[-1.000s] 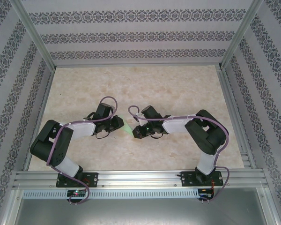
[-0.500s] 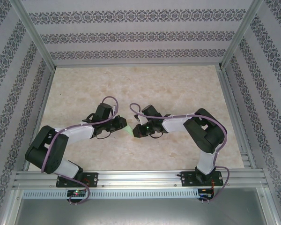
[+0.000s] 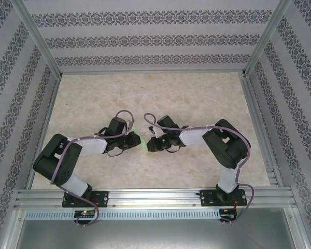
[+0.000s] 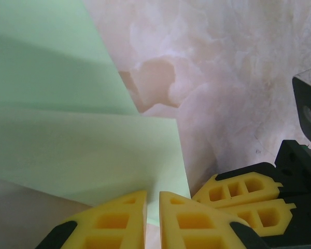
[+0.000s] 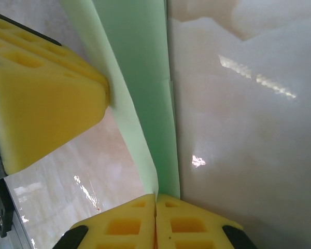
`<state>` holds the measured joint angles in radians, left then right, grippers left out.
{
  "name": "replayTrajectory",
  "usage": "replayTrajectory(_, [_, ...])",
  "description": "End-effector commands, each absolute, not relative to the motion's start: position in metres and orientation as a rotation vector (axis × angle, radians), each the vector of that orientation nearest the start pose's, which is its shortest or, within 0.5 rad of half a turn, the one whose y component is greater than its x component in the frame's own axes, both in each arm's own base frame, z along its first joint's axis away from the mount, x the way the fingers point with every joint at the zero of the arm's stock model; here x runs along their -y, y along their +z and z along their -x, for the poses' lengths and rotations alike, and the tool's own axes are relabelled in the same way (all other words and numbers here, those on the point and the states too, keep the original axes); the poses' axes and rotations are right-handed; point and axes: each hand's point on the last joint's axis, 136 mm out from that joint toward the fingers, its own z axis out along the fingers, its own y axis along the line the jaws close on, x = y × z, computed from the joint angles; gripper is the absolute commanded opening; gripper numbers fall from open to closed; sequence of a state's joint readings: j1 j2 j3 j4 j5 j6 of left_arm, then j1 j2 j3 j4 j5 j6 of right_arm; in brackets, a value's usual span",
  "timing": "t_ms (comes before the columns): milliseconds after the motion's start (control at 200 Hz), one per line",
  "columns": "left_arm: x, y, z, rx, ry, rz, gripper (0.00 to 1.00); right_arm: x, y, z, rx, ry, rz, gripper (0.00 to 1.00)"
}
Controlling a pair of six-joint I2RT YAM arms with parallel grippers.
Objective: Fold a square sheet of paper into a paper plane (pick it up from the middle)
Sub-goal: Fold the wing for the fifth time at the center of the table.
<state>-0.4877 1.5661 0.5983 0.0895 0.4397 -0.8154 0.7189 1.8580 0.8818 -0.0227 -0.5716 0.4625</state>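
Top external view has the two arms meeting nose to nose near the middle of the marbled table (image 3: 197,98), with the pale green paper sheet (image 3: 140,141) between them. From the left wrist, the left gripper (image 4: 153,220) has its yellow fingers almost pressed together, over the sheet's near edge. From the right wrist, the right gripper (image 5: 155,225) is squeezed tight on a creased edge, with folded layers running up and away from it.
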Motion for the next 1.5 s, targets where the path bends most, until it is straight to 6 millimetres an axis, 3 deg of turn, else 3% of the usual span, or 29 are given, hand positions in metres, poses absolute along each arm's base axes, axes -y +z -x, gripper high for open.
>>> replayTrajectory(0, [0.237,0.036,-0.284,-2.619,-1.048,0.165,0.15,-0.321,-0.012,-0.235,-2.806,1.045,0.552,0.09])
replayTrajectory(475, [0.234,0.023,-0.286,-2.661,-0.989,0.174,0.15,-0.320,-0.014,-0.230,-2.815,1.057,0.566,0.10])
replayTrajectory(849, [0.226,0.015,-0.282,-2.702,-0.930,0.198,0.15,-0.328,0.032,-0.233,-2.722,1.157,0.596,0.18])
replayTrajectory(1109, [0.226,0.013,-0.282,-2.707,-0.929,0.199,0.15,-0.319,0.022,-0.224,-2.777,1.125,0.581,0.16])
replayTrajectory(1339, [0.226,0.012,-0.281,-2.712,-0.926,0.201,0.15,-0.308,-0.004,-0.219,-2.872,1.041,0.549,0.09])
replayTrajectory(1499, [0.226,0.012,-0.281,-2.714,-0.925,0.202,0.15,-0.311,0.007,-0.224,-2.845,1.041,0.554,0.09])
